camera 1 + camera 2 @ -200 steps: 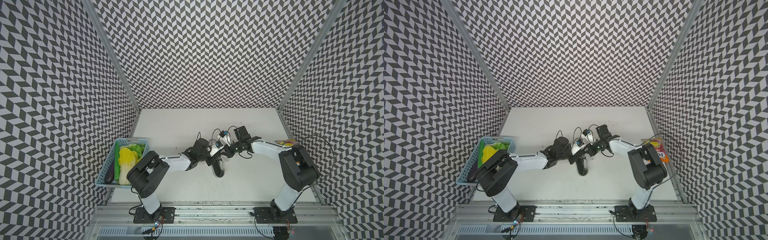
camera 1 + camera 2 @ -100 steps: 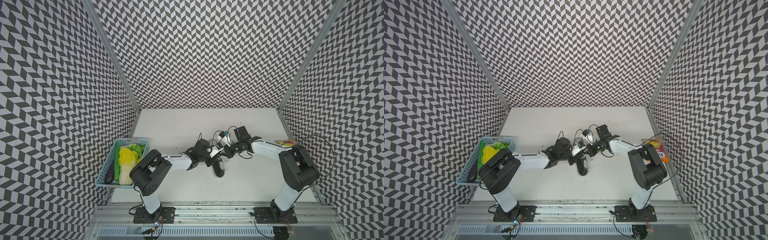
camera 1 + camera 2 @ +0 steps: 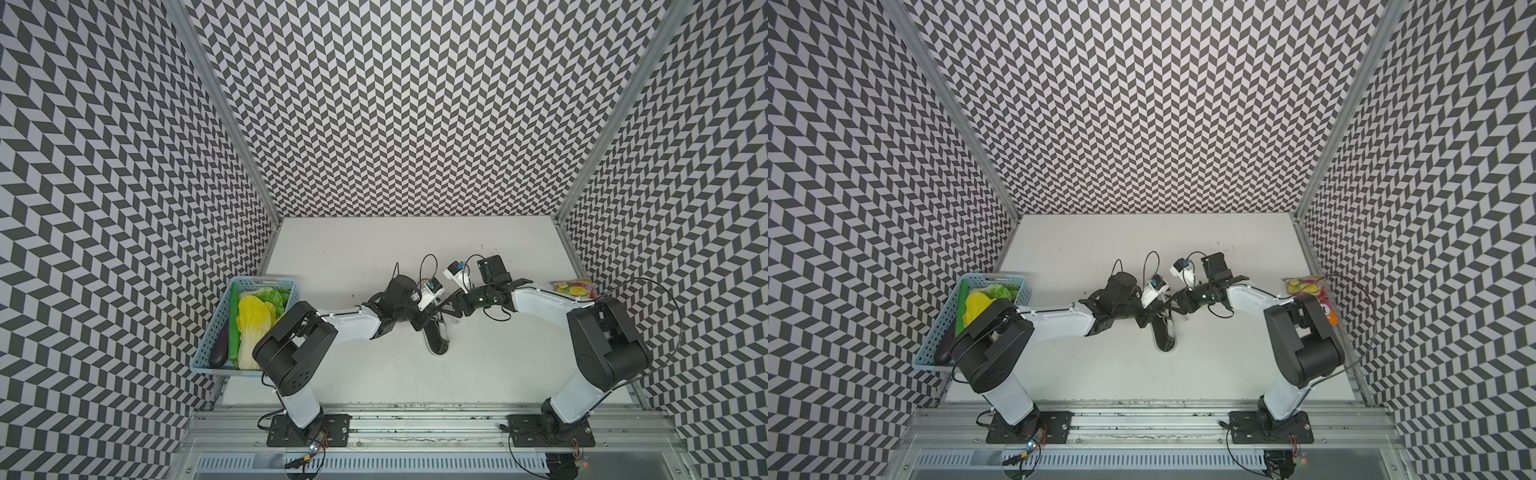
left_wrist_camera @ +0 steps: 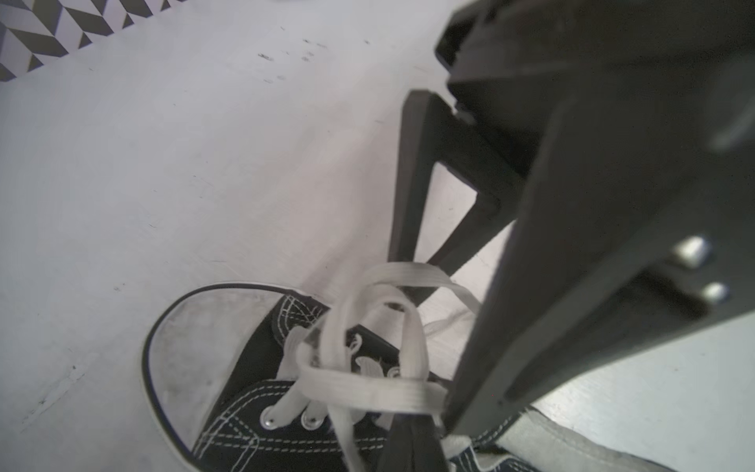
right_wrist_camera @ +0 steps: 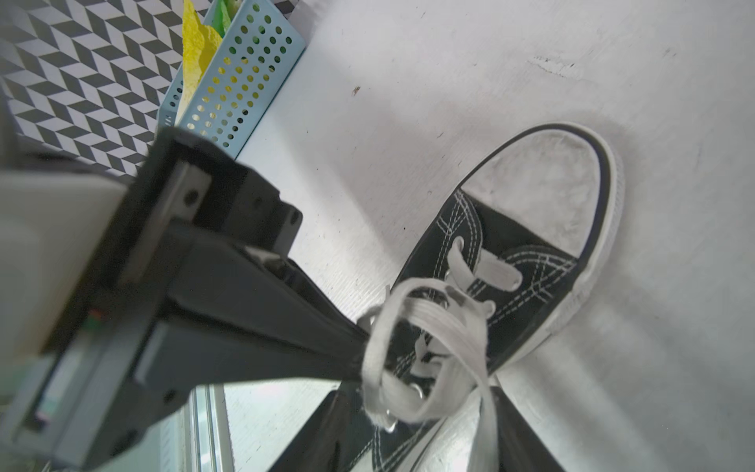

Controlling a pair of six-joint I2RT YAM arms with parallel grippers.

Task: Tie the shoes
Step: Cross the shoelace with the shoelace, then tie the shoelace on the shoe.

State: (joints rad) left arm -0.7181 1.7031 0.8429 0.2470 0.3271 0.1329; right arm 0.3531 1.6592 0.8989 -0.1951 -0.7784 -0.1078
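Black canvas shoe [image 3: 436, 343] on the middle of the table [image 3: 374, 257].
Left gripper [image 3: 420, 324] pinches flat white laces [image 4: 367, 384]; right gripper [image 3: 452, 306] jaws apart. Scuffed white rubber toe cap [image 5: 543, 196], white stitching [image 5: 535, 261], metal eyelets [image 4: 267, 421].

Bright, even overhead light. The white bench [image 3: 365, 249] shows only soft, faint shadows and no glare. Both top views are sharp, and the patterned walls [image 3: 395, 104] splay toward the corners. Wrist views: close foreground badly out of focus, laces [image 4: 367, 388] slightly smeared, pinkish cast in the left wrist view.
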